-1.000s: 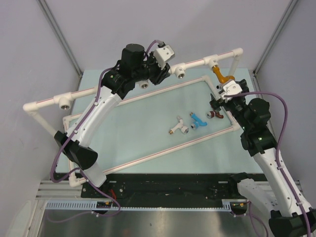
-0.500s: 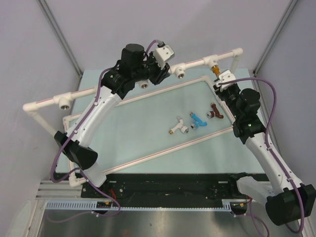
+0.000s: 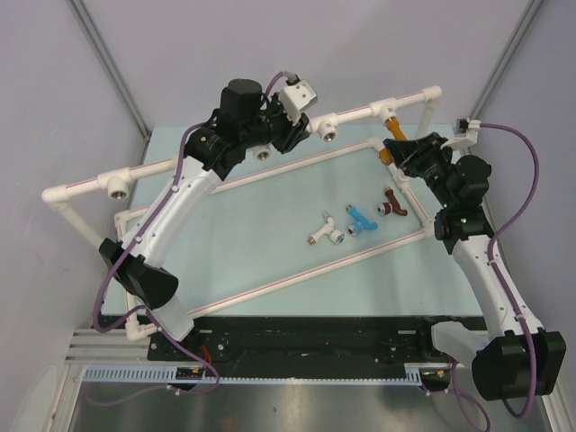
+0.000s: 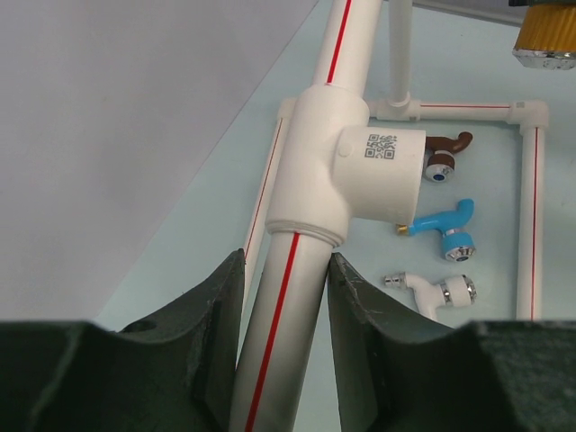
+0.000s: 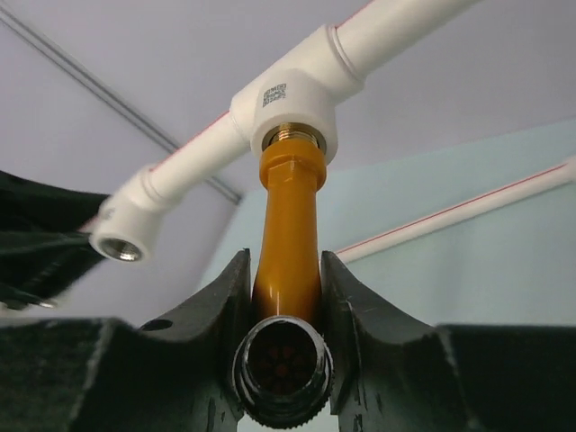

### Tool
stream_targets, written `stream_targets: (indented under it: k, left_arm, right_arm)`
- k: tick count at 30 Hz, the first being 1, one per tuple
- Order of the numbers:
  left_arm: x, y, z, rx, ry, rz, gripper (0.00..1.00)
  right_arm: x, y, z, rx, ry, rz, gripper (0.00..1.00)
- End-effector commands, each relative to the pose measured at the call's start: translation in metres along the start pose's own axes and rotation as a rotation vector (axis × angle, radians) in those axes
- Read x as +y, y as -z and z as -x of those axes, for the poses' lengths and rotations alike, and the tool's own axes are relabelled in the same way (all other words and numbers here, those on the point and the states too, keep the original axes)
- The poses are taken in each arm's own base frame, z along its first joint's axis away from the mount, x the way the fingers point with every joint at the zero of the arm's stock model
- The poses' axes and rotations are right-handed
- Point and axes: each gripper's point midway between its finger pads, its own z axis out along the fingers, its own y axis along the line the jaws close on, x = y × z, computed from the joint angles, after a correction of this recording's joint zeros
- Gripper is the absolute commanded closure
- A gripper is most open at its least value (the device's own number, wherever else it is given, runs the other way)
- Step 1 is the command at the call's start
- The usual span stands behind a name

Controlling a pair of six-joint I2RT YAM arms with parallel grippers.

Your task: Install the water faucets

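One orange faucet (image 3: 392, 127) sits partly covered by right tool (image 3: 399, 147).

The raised rail (image 3: 358, 113) bars the back, the left gripper (image 4: 286, 270) clamped on it, the right gripper (image 5: 286, 270) closed round the orange faucet (image 5: 288, 207) beneath; the left arm (image 3: 184, 198) slants over the left side. Inside the flat pipe rectangle (image 3: 297, 275) the middle lies open; three loose faucets (image 3: 362, 219) crowd its right end.

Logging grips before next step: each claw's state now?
Left claw: shut on the white plastic pipe with a red stripe.
Right claw: shut on the orange plastic faucet.
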Motion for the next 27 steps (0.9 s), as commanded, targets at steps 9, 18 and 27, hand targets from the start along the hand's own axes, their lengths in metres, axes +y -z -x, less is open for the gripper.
stream_targets:
  k: [9,18,27]
  left_arm:
    - [-0.051,-0.002,-0.061,0.225,0.213,-0.153,1.0]
    - [-0.05,-0.003,-0.061,0.226,0.214,-0.152,1.0]
    - [-0.049,-0.004,-0.06,0.227,0.217,-0.152,1.0]
  right_arm:
    - [0.034,-0.008,0.074,-0.266,-1.289,0.155,1.0]
    - [0.031,0.004,0.097,-0.403,-1.26,0.156,0.61]
    - [0.037,0.017,0.076,-0.31,-1.039,0.089,0.0]
